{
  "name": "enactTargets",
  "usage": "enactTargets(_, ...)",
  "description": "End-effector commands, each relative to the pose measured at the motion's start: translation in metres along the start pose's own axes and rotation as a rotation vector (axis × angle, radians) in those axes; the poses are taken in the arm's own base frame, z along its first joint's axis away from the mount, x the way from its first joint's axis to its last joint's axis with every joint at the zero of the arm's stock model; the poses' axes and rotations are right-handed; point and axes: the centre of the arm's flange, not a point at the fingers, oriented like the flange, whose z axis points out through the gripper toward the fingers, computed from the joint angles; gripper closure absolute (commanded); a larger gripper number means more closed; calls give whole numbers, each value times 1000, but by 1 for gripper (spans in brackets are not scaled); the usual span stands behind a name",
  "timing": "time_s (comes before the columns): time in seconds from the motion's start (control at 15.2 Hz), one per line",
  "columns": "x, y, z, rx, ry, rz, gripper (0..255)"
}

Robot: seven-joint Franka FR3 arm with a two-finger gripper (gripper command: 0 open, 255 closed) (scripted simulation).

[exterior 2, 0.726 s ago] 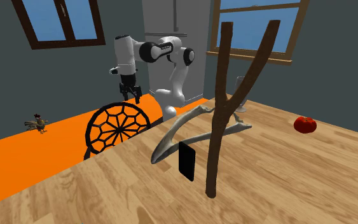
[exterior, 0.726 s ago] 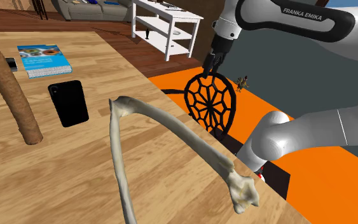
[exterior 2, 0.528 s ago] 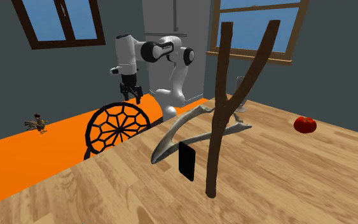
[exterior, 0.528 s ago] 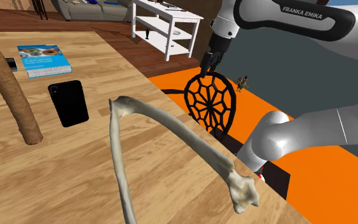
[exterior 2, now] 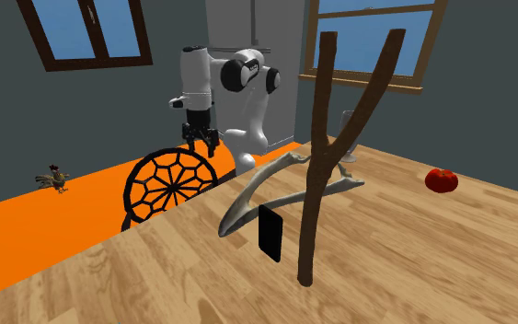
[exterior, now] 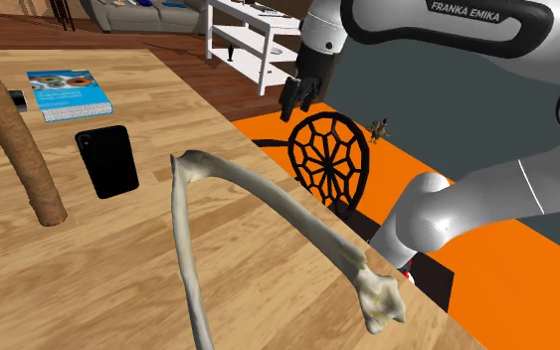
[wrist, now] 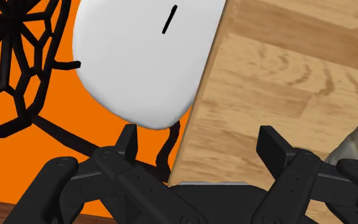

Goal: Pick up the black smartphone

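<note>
**Operator:** Where is the phone?

**Spotter:** Your black smartphone [exterior: 107, 161] stands upright on the wooden worktop [exterior: 118, 259]. In the shoulder view it sits between the blue-covered book [exterior: 67, 94] and the forked pale bone [exterior: 268, 202]. It is just beside the foot of the brown branch [exterior: 14, 139] but not touching it.

**Operator:** What does it look like?

**Spotter:** You have a thin, plain slab, glossy black all over, with rounded corners and a long rectangular outline. I can make out no markings on the face. In the second exterior view it reads as a dark upright rectangle [exterior 2: 270, 233] against the light wood, between the bone and the branch.

**Operator:** And the claw?

**Spotter:** Your claw [exterior: 297, 99] hangs off the worktop's edge, over the orange floor, above the round black lattice disc [exterior: 332, 159]. It is well apart from the phone. In the second exterior view it [exterior 2: 201, 143] points downward.

**Operator:** Open?

**Spotter:** Yes. In the wrist view your claw [wrist: 199, 139] has its two black fingers [wrist: 130, 139] spread wide, with nothing between them. Beyond them you see a rounded white part of the arm, the orange floor and the worktop's edge.
</note>
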Motion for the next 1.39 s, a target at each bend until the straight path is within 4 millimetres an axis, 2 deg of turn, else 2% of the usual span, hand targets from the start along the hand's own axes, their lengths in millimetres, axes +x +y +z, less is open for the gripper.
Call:
enactTargets(0.0,11,-26,-2,-5,13,-3,0)
enactTargets(1.32,93,-277,-24,-59,130,-41,0)
